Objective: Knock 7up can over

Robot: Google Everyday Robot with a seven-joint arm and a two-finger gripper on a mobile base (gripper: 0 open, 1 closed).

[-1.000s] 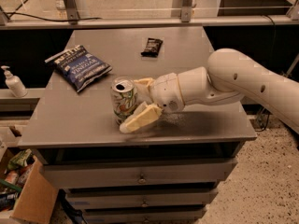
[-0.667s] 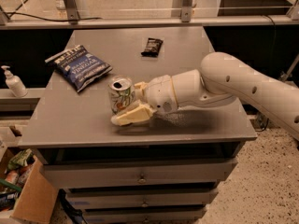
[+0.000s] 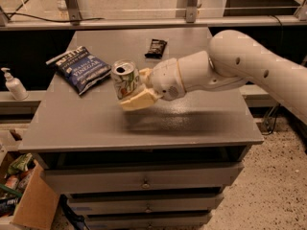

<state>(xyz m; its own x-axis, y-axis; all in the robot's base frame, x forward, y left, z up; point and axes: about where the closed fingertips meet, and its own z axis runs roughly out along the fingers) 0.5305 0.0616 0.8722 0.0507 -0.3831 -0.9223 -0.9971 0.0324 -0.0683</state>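
A grey cabinet top [image 3: 158, 128] stands over a stack of drawers [image 3: 144, 182], with a metal rail [image 3: 144, 22] running behind it and a white pump bottle [image 3: 13, 84] on a ledge to the left; a cardboard box [image 3: 29, 206] sits on the floor at lower left. The single camera view looks down at the top from the front. The blue chip bag [image 3: 79, 68] lies at the back left, and the word "VINEGAR" can be read on it; the writing on a dark wrapped bar [image 3: 156, 47] farther back is too small to read. The 7up can [image 3: 125, 79] shows green markings and a red spot (its pull-tab top faces the camera) and leans slightly, just right of the bag. The gripper [image 3: 133, 87] reaches in from the right; its cream fingers [image 3: 140, 99] are closed on the can, the near one against the can's lower side.
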